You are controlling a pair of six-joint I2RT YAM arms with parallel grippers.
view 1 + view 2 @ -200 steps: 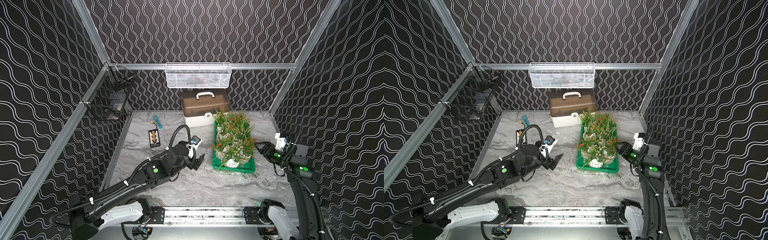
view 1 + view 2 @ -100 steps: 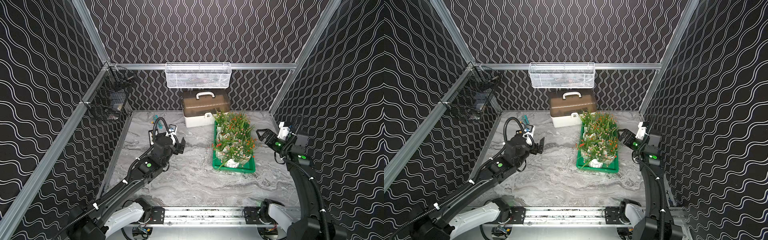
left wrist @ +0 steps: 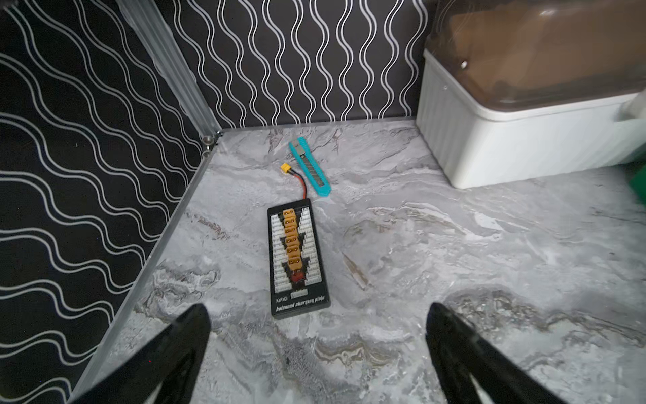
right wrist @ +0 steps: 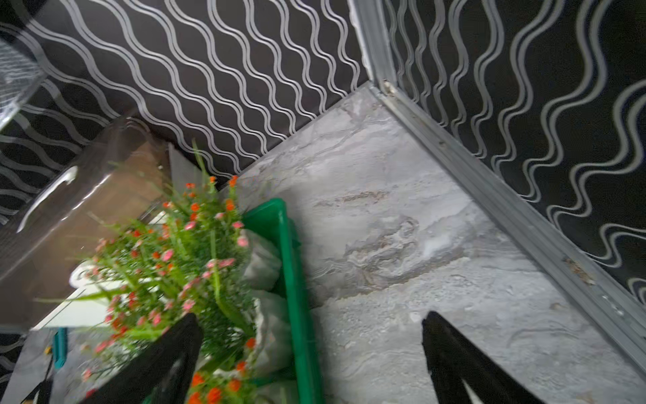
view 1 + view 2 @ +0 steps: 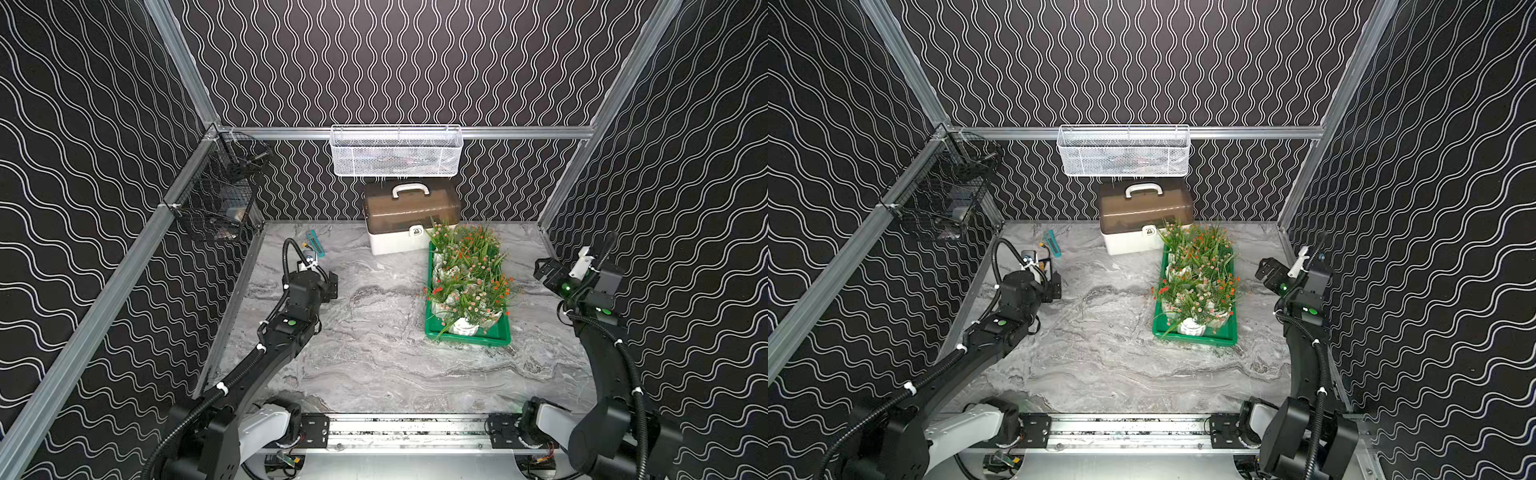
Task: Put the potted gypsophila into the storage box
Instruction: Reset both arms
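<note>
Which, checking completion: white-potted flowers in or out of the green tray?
In: white ribbed flower pots stand within the shallow green plastic tray.

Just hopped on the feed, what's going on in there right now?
The potted gypsophila stand packed in the green storage box beside the white case; none shows outside it. Neither arm holds anything: the left gripper hangs near the charging board with jaws open, the right gripper off beside the box, jaws open too.

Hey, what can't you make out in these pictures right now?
- Pot count of the potted gypsophila in the storage box: both top views, foliage overlaps the pots.
- Contents of the white mesh basket: both top views, too small behind mesh.
- Contents of the black wire basket: both top views, dark and small.
</note>
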